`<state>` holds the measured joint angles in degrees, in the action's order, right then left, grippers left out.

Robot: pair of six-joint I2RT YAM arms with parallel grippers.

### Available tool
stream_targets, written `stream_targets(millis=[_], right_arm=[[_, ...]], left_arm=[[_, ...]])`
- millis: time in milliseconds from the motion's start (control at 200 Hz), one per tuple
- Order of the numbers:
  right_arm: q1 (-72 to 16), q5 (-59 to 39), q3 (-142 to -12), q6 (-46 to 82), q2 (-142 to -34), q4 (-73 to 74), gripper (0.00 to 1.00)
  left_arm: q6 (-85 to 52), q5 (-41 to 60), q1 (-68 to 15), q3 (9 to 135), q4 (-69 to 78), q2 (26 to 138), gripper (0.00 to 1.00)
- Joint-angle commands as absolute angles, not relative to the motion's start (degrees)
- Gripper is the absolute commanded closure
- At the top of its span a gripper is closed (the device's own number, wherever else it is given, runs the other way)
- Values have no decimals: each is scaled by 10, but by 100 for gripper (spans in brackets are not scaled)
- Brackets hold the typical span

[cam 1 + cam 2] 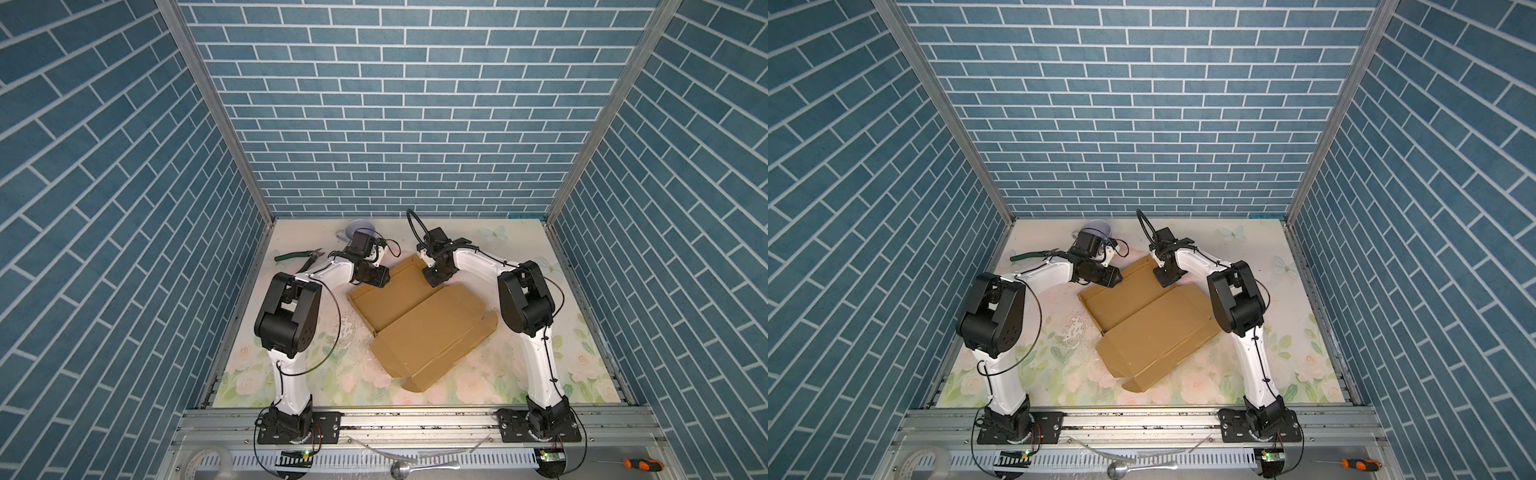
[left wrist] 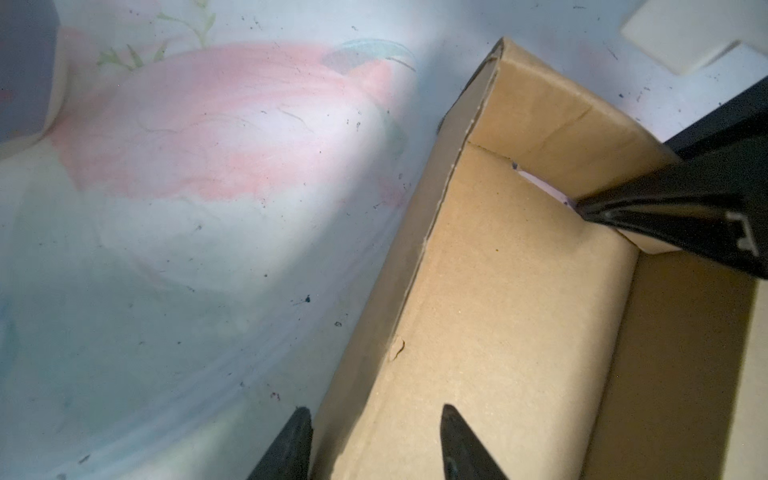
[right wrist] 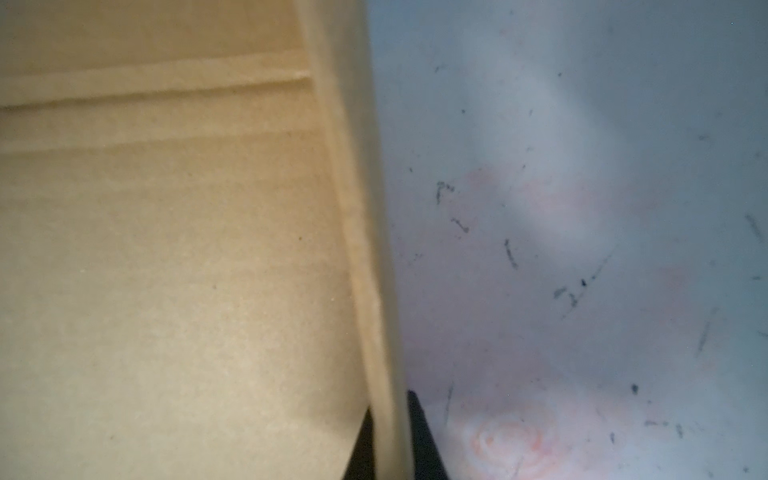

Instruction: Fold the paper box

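- Paper box [image 1: 419,328] [image 1: 1142,328]: lying part-folded at the middle of the floral tabletop [image 1: 540,374] in both top views, shallow tray part toward upper centre, wide panel spreading toward lower right.
- Left gripper [image 1: 384,280] [image 2: 376,409]: reaching in from the left of the frame, jaws standing apart, straddling the tray's side wall, one fingertip [image 2: 301,440] outside over the tabletop, the other inside.
- Right gripper [image 1: 434,279] [image 3: 390,415]: coming in from the right, clamping the tray's far wall between both fingers.
- Lilac cup [image 1: 359,228]: sitting at upper centre, partly hidden behind the left wrist, apart from the box.
- Green-handled cutters [image 1: 297,257]: lying at the tabletop's left edge.
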<state>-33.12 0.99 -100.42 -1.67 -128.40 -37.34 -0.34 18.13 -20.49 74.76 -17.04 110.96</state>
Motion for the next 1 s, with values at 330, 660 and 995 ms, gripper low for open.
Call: stream_targets(millis=[330, 660, 995], right_arm=[[-334, -11, -1104, 6, -1329, -382, 65], [-336, -40, -1184, 1, -1383, -369, 69], [-357, 45, -1131, -28, -1379, -307, 100]], left_arm=[[-19, 203, -216, 749, -159, 1140, 68], [-21, 207, -224, 757, -158, 1153, 71], [-33, 207, -227, 752, -155, 1154, 75]])
